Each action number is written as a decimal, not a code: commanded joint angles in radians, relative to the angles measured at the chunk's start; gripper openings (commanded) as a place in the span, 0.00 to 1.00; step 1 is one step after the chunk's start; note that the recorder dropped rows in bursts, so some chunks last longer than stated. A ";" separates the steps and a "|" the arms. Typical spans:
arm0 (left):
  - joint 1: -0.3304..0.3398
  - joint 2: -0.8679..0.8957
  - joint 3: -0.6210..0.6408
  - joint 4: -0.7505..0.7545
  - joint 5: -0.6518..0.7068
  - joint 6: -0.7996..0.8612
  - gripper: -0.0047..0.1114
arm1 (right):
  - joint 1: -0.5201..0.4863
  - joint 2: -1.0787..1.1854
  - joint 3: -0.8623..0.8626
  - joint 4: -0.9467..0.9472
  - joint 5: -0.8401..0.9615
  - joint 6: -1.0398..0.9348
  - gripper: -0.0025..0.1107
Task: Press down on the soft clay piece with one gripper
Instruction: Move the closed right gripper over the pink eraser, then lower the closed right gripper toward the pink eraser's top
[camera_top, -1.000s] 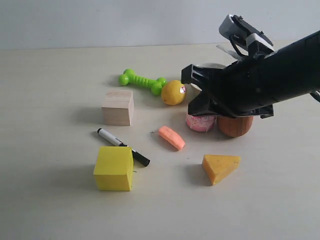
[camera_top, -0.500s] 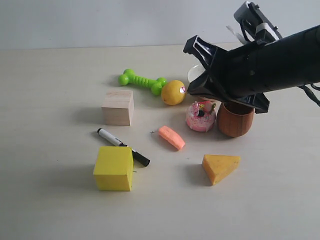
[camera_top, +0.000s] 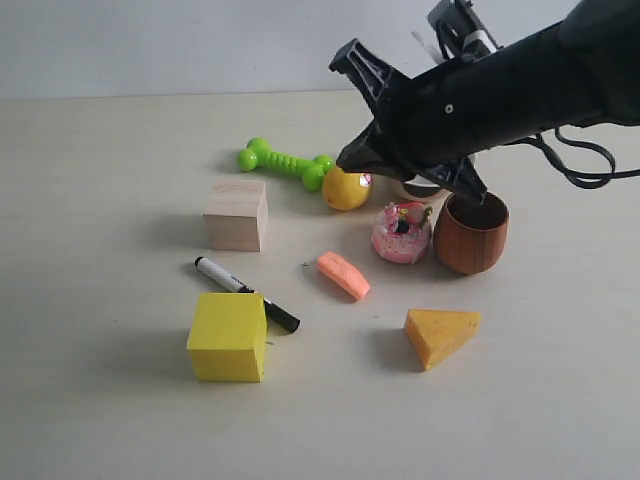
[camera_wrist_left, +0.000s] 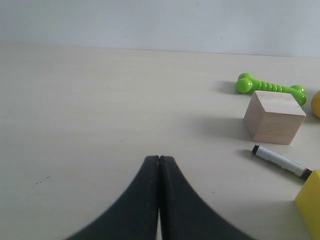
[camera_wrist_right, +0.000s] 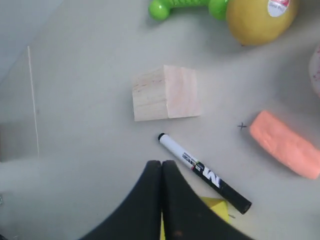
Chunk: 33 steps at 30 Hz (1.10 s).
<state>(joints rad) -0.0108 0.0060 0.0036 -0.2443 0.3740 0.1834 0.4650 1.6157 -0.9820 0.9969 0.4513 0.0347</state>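
The big pale table (camera_top: 100, 400) had many things on it. The thick black right arm (camera_top: 500, 90) hung high over the far side, above a lemon (camera_top: 346, 187) and a brown cup (camera_top: 472, 235). Nearer the front sat a yellow block (camera_top: 228, 336), a wooden block (camera_top: 236, 215) and a cheese wedge (camera_top: 441, 334). A pink doughnut (camera_top: 401, 235) sat beside the cup. A green bone toy (camera_top: 283, 162) lay at the back and a pen (camera_top: 246, 293) lay by the yellow block.

The small orange clay (camera_top: 343, 275) lay flat on the table between the pen and the doughnut. Nothing touched it, and it was not yet pressed.

To do this well, I think the arm should line its tip up right over the middle of the clay first. Then it should go straight down, slowly, and push just a little. It should keep away from the doughnut and the pen.

The right claw (camera_wrist_right: 161, 165) was clenched tight, its two fingers pressed together, with nothing in it and nothing touching it. It was up in the air, and the clay was off to one side of it. A closed tip looks good for pushing. The left claw (camera_wrist_left: 159, 159) was clenched too, empty, far from the clay.
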 joint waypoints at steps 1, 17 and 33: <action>0.004 -0.006 -0.004 -0.002 -0.009 -0.001 0.04 | 0.001 0.096 -0.089 -0.204 0.080 0.225 0.02; 0.004 -0.006 -0.004 -0.002 -0.009 -0.001 0.04 | 0.035 0.281 -0.352 -0.636 0.354 0.713 0.02; 0.004 -0.006 -0.004 -0.002 -0.009 -0.001 0.04 | 0.040 0.385 -0.374 -0.637 0.471 0.918 0.02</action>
<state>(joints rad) -0.0108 0.0060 0.0036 -0.2443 0.3740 0.1834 0.5022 2.0056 -1.3426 0.3667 0.9165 0.9340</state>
